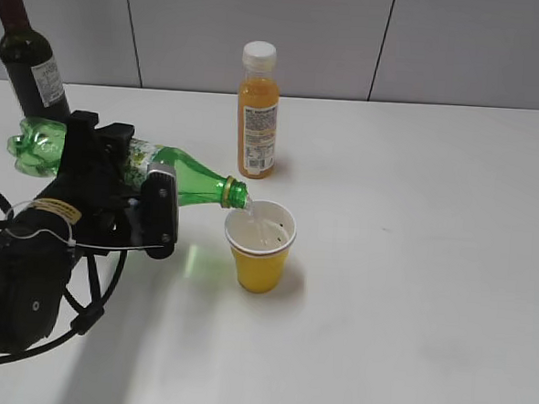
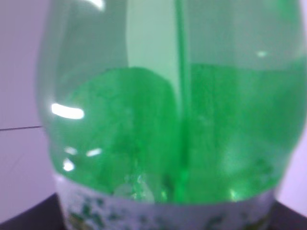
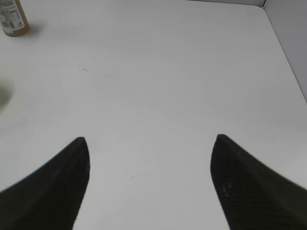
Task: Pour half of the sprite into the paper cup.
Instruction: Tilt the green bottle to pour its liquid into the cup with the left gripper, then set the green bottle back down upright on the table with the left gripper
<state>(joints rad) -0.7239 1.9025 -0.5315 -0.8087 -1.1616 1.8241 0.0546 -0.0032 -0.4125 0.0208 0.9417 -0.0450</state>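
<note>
The green sprite bottle (image 1: 193,179) lies nearly level, gripped at its label by my left gripper (image 1: 133,180). Its open mouth rests over the rim of the yellow paper cup (image 1: 260,247), and clear liquid runs into the cup. The bottle's bumpy base points left. In the left wrist view the green bottle (image 2: 168,120) fills the frame, with the label band at the bottom, and the jaw tips show dark in the bottom corners. My right gripper (image 3: 149,141) is open and empty over bare white table; it does not show in the exterior view.
An orange juice bottle (image 1: 258,110) with a white cap stands behind the cup; its base shows in the right wrist view (image 3: 12,19). A dark wine bottle (image 1: 27,50) stands at the back left. The white table (image 1: 430,267) meets a grey wall behind.
</note>
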